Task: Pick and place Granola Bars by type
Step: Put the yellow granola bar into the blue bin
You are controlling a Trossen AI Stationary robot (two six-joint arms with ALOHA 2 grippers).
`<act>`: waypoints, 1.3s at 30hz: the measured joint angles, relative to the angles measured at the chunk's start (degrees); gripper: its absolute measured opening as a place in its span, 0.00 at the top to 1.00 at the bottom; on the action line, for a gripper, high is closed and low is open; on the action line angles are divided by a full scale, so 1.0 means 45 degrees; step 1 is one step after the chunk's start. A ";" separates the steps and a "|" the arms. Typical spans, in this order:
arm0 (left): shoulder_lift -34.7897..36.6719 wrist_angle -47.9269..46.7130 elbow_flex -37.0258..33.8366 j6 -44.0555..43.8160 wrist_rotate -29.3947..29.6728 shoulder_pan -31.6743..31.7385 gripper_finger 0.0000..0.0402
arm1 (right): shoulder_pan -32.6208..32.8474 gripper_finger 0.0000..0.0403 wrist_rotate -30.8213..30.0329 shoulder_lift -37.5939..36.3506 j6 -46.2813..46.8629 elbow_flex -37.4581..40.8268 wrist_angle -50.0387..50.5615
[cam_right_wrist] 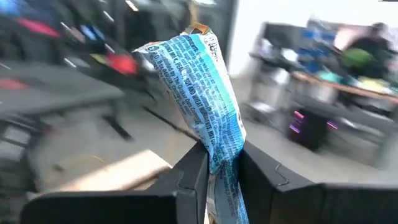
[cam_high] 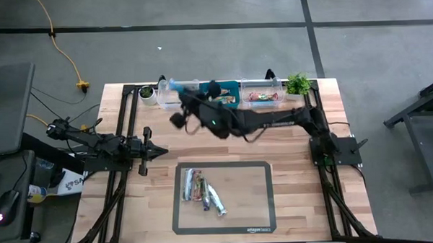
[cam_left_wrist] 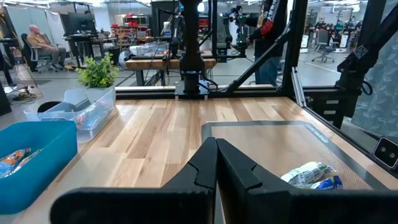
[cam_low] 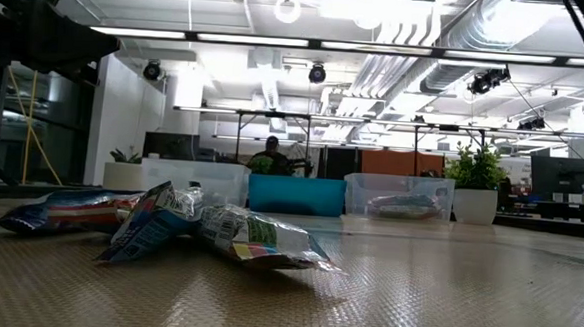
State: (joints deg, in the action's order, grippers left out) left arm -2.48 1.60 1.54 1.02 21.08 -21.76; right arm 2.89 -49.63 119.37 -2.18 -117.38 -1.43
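Left hand (cam_high: 162, 151) parked over the table's (cam_high: 298, 198) left side, fingers pressed together, holding nothing; on the dark mat (cam_high: 256, 214) lie several granola bars (cam_high: 203, 192) in a loose heap; right hand (cam_right_wrist: 217, 177) reaches across to the back row, above the clear bin (cam_high: 174, 95) at its left end, pinching a light-blue bar (cam_right_wrist: 199, 87) upright between its fingers; blue bin (cam_high: 228, 92) and second clear bin (cam_high: 264, 92) each hold bars.
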 joint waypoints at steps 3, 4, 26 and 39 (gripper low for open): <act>0.0000 0.0001 -0.0002 0.0000 0.0000 -0.0001 1.00 | -0.0889 0.85 -0.0187 0.0005 0.0941 0.0000 0.1865; -0.0001 -0.0001 -0.0003 0.0000 0.0000 -0.0003 1.00 | -0.1200 0.85 -0.0153 0.0005 0.1290 0.0000 0.2530; -0.0001 0.0002 -0.0005 0.0000 0.0000 -0.0004 1.00 | -0.7004 0.85 0.7273 0.0024 -0.1274 0.0044 1.0365; 0.0000 -0.0001 -0.0004 0.0000 0.0000 -0.0004 1.00 | -0.8366 0.85 1.0195 0.0316 -0.3625 0.0040 1.0370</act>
State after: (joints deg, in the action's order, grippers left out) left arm -2.48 1.59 1.52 1.02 21.08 -21.78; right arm -34.76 -3.76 120.79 -18.49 -117.20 45.23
